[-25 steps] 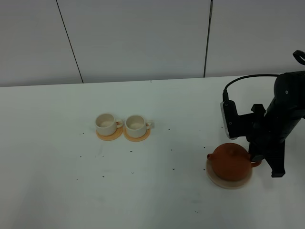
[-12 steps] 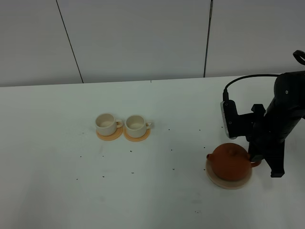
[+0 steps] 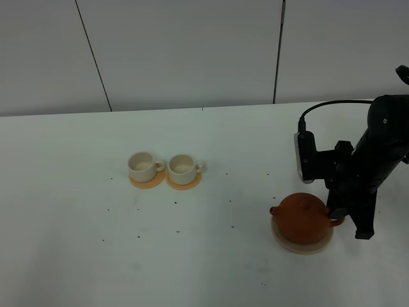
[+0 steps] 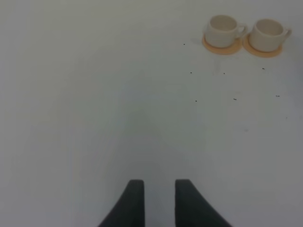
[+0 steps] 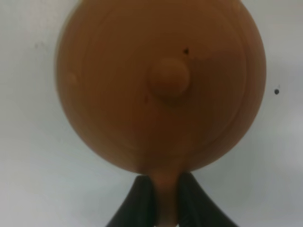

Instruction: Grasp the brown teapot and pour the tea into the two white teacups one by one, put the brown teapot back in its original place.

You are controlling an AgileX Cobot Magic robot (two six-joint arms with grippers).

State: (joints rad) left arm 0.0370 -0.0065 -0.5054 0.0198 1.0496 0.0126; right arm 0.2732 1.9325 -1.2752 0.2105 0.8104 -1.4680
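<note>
Shifted since a second ago: brown teapot (image 3: 302,216) and the right arm, both slightly leftward in the high view; the pale beige coaster disc (image 3: 300,246) under the pot sits a little further left too.

Exterior high view.
- Table (image 3: 192,256): white, scattered dark specks (image 3: 232,226).
- White teacups, two: left cup (image 3: 142,166) and right cup (image 3: 182,167), upright and side by side, each on an orange-tan coaster (image 3: 147,183), well apart from the teapot.
- Brown teapot: upright over the coaster disc on the right of the table, spout (image 3: 275,210) pointing left. Whether it touches the disc cannot be told.
- Right end effector (image 3: 337,219): at the loop handle (image 3: 337,222); the grip itself is hidden here.

Left wrist view.
- Left end effector (image 4: 158,203): fingers parted by a narrow gap, nothing between them, over bare table.
- Both teacups (image 4: 222,29) on their coasters, far from it.

Right wrist view.
- Right end effector (image 5: 165,201): closed on the loop handle (image 5: 165,189), one finger on each side.
- Brown teapot (image 5: 161,85) seen from above, lid knob (image 5: 169,80) at its centre; only this view shows the knob and the grip.
</note>
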